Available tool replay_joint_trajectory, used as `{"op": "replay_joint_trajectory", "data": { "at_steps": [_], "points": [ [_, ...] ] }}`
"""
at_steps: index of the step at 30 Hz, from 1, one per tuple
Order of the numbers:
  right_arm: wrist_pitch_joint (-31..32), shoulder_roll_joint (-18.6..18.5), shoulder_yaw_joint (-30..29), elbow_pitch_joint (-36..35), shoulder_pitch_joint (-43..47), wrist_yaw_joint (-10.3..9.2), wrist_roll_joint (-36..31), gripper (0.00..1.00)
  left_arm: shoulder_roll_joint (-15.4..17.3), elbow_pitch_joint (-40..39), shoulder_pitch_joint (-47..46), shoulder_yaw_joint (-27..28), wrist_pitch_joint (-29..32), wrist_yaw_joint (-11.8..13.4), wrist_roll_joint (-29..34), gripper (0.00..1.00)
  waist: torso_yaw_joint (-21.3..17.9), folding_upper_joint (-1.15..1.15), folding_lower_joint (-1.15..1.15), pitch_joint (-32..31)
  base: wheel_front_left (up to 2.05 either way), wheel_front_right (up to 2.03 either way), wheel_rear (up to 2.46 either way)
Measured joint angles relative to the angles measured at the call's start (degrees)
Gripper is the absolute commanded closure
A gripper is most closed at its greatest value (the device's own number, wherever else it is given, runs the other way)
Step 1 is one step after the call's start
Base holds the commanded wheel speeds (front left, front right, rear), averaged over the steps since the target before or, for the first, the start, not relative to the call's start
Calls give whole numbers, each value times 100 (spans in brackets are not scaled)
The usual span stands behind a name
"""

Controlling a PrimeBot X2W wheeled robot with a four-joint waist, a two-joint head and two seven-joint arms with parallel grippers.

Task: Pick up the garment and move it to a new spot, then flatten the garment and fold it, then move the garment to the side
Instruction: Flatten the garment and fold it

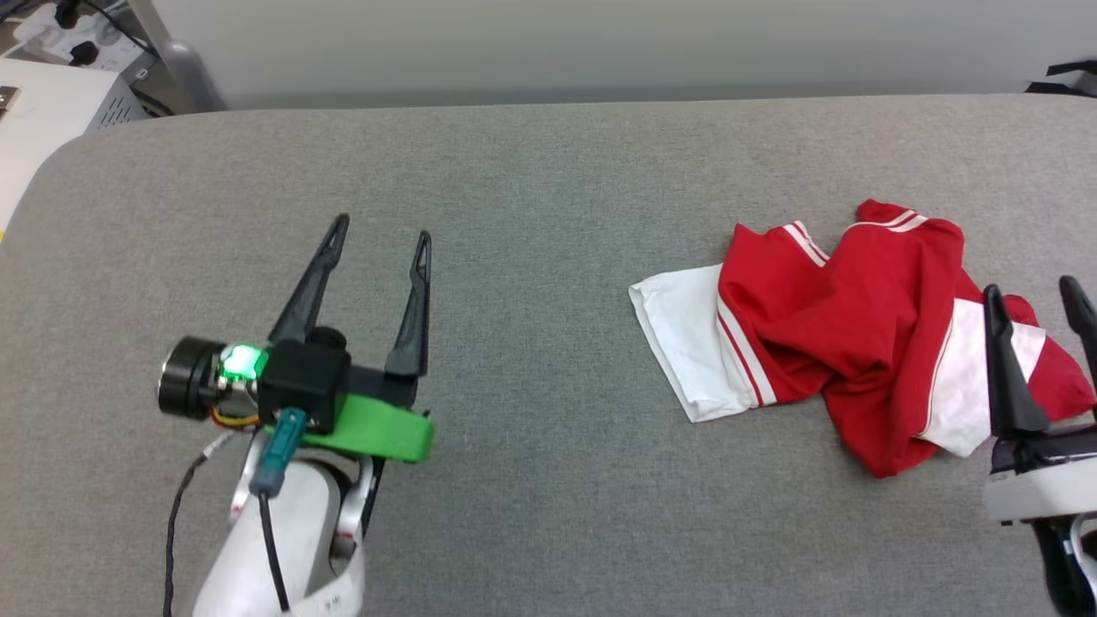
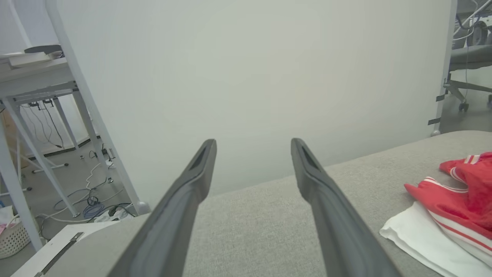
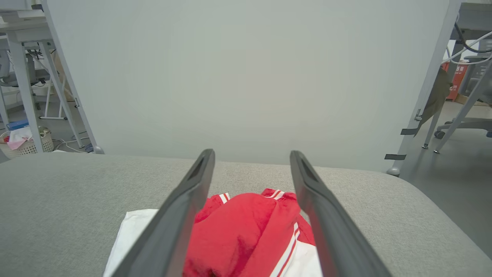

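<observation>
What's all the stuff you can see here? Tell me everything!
T-shirt: one, red and white, crumpled on the table's right side.
table: one, grey, under the T-shirt.
panel: one, white, behind the table.
basket: one, white, on the floor at the left.
cables: several, mixed colours, on the floor at the left.
left hand: one, dark fingers, open, over bare table.
right hand: one, dark fingers, open, over the T-shirt's right end.

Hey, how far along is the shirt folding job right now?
Nothing looks finished: the shirt lies crumpled on the right side of the table, neither flat nor folded. Nothing is held; the right claw hangs open at the shirt's right edge, the left claw open over bare table. Flattening, folding and moving aside remain.
</observation>
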Motion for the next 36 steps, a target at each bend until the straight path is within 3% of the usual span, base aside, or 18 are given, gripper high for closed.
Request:
{"op": "replay_joint_trajectory", "data": {
  "at_steps": [6, 10, 21, 25, 31, 36],
  "points": [
    [0, 322, 115, -419, 303, 0, -140, 0, 183, 675, -1109, -193, 62, -698, -189, 0, -229, 0, 0, 31, 0, 0, 0],
    [0, 417, 256, -493, 338, 0, -230, 0, 259, 1123, -1963, -603, 780, -957, -544, 0, -395, 0, 0, 102, 0, 0, 0],
    [0, 553, 466, -430, 198, 0, -276, 0, 917, 1536, -3905, -3197, 3877, -1001, -3091, 0, -812, 0, 0, 507, 0, 0, 0],
    [0, 557, 509, -370, 34, 0, -275, 0, 1021, 1684, -4403, -4181, 4882, -1001, -3809, 0, -963, 0, 0, 683, 0, 0, 0],
    [0, 590, 614, -319, -241, 0, -258, 0, 1066, 2156, -5058, -5209, 5555, -1002, -4369, 0, -1180, 0, 0, 947, 0, 0, 0],
    [0, 667, 709, -290, -441, 0, -232, 0, 1065, 2722, -5407, -5706, 5648, -1002, -4635, 0, -1357, 0, 0, 1181, 0, 0, 0]
  ]
}}
